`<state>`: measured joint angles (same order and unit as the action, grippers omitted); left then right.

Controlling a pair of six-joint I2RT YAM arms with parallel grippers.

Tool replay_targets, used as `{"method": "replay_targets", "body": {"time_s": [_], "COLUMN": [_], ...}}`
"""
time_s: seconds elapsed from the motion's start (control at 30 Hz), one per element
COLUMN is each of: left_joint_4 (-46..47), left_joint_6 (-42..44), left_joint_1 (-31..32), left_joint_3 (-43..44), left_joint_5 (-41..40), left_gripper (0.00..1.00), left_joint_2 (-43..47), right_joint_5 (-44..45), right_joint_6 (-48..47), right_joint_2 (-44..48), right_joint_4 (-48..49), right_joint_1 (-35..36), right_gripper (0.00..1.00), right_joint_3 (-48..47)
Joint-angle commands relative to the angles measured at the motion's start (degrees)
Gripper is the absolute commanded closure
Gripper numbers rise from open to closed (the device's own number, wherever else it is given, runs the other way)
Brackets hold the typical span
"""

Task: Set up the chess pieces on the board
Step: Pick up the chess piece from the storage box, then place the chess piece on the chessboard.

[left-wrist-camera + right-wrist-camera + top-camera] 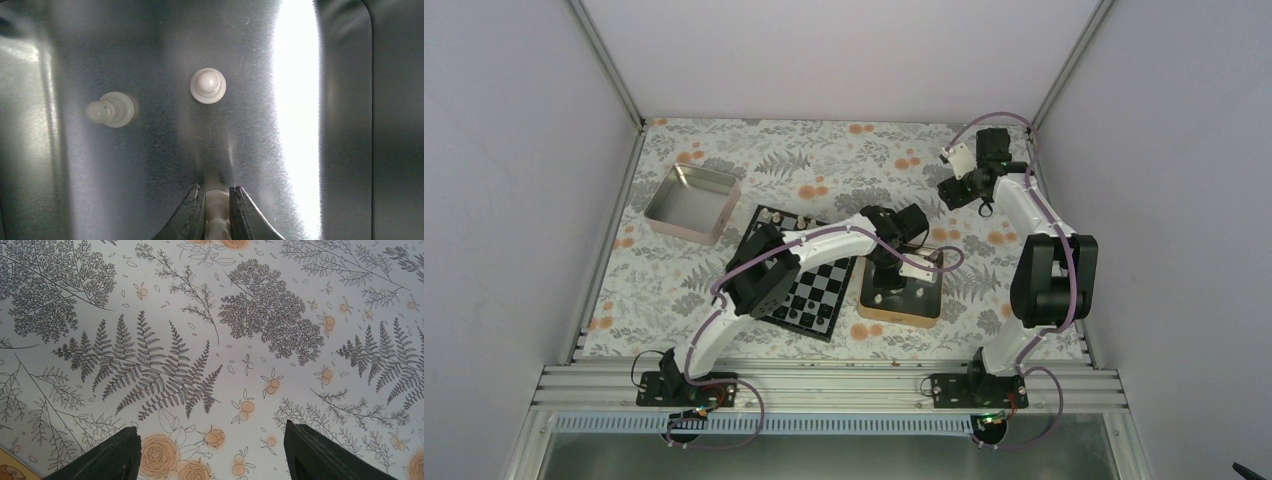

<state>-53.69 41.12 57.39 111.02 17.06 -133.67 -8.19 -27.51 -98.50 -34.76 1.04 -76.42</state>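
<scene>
My left gripper [890,277] reaches down into the gold tin [899,317]. In the left wrist view it [217,189] is shut on a small cream chess piece [217,210], held close to the tin's metal floor [150,165]. Two more cream pieces stand on that floor, one ahead [208,85] and one to the left [111,110]. The black and pale grey board [816,295] lies left of the tin, partly hidden by the left arm. My right gripper [959,186] is open and empty at the back right, above the tablecloth [211,426].
A pinkish silver tin [692,203] stands at the back left. Small cream chessmen [780,216] stand along the board's far edge. The floral tablecloth [844,160] covers the table. White walls with metal posts close in three sides.
</scene>
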Motion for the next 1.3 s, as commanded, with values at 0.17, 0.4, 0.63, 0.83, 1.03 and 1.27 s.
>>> {"method": "replay_targets", "body": {"time_s": [0.17, 0.4, 0.63, 0.83, 1.03, 1.27], "left_joint_4": [0.6, -0.7, -3.3, -4.4, -5.7, -5.2], "left_joint_6": [-0.2, 0.0, 0.7, 1.8, 2.7, 3.6], "left_joint_1": [0.5, 0.6, 0.8, -1.4, -7.8, -20.4], "left_joint_3": [1.3, 3.0, 4.2, 2.8, 2.7, 2.4], "left_joint_5": [-0.2, -1.1, -6.1, -12.2, -14.5, -10.7], "left_gripper": [0.98, 0.98, 0.98, 0.98, 0.97, 0.97], "left_joint_2": [-0.2, 0.0, 3.5, 8.7, 14.2, 16.2], "right_joint_5": [-1.0, -1.0, -1.0, -0.9, -1.0, -1.0], "right_joint_6": [0.1, 0.2, 0.2, 0.1, 0.0, -0.1], "right_joint_2": [2.3, 2.4, 2.5, 2.6, 2.5, 2.0], "right_joint_4": [1.0, 1.1, 0.9, 0.6, 0.3, -0.4], "right_joint_1": [-0.1, -0.1, 0.0, -0.1, 0.0, 0.3], "right_gripper": [0.1, 0.0, 0.0, 0.0, 0.0, 0.0], "right_joint_3": [1.0, 1.1, 0.8, 0.8, 0.6, 0.4]}}
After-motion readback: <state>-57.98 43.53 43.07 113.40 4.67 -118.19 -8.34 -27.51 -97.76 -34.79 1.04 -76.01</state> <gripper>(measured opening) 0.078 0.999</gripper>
